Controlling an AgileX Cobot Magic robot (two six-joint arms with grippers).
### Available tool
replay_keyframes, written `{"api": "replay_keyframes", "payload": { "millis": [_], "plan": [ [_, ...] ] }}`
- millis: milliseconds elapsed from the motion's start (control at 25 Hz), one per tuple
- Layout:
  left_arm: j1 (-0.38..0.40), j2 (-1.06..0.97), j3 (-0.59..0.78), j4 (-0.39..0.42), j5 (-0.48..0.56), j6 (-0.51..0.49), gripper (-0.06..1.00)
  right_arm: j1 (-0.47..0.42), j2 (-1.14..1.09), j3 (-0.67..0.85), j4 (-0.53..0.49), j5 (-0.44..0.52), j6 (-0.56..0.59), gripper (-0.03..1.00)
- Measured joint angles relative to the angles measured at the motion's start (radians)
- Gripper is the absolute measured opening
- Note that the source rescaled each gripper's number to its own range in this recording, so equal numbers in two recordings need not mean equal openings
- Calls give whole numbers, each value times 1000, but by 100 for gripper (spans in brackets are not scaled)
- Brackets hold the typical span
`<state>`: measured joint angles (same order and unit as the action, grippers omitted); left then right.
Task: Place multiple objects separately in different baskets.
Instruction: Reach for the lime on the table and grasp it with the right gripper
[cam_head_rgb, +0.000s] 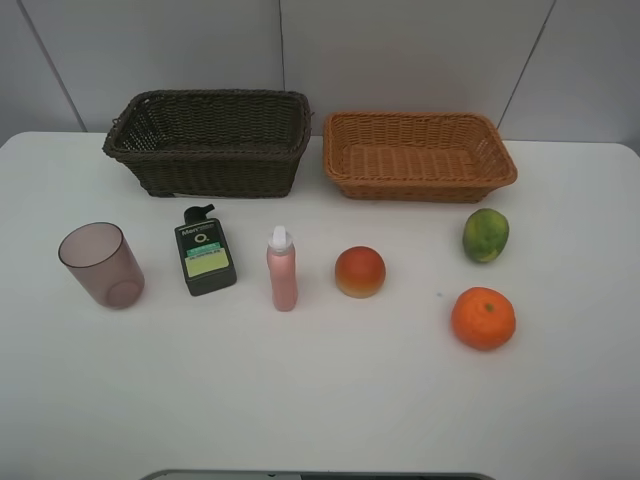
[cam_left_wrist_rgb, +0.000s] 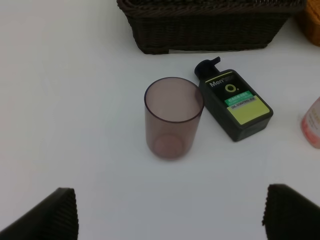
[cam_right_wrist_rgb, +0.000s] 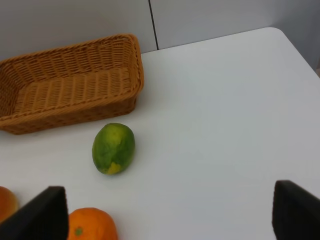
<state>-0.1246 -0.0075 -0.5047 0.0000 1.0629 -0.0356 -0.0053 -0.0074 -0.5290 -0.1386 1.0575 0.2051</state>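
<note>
Six objects stand in a row on the white table: a mauve cup (cam_head_rgb: 101, 265), a flat dark-green bottle (cam_head_rgb: 205, 253) lying down, an upright pink bottle (cam_head_rgb: 282, 268), a peach-like fruit (cam_head_rgb: 360, 271), a green fruit (cam_head_rgb: 485, 235) and an orange (cam_head_rgb: 483, 318). Behind them sit the dark brown basket (cam_head_rgb: 220, 172) and the tan basket (cam_head_rgb: 420, 186), both empty. My left gripper (cam_left_wrist_rgb: 170, 220) is open, short of the cup (cam_left_wrist_rgb: 173, 118) and green bottle (cam_left_wrist_rgb: 234, 102). The right gripper (cam_right_wrist_rgb: 170, 215) is open near the green fruit (cam_right_wrist_rgb: 114, 148) and orange (cam_right_wrist_rgb: 91, 225). Neither arm appears in the high view.
The white table (cam_head_rgb: 320, 400) runs wide in front of the row of objects. A pale wall (cam_head_rgb: 400, 50) rises directly behind the baskets. The table's right edge and rounded corner (cam_right_wrist_rgb: 282, 35) lie beyond the tan basket (cam_right_wrist_rgb: 70, 114).
</note>
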Motion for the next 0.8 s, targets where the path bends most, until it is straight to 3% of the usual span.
{"api": "replay_keyframes", "payload": {
  "millis": [800],
  "plan": [
    [0,0,0,0,0,0,96,0,0,0,0,0,0,85]
  ]
}}
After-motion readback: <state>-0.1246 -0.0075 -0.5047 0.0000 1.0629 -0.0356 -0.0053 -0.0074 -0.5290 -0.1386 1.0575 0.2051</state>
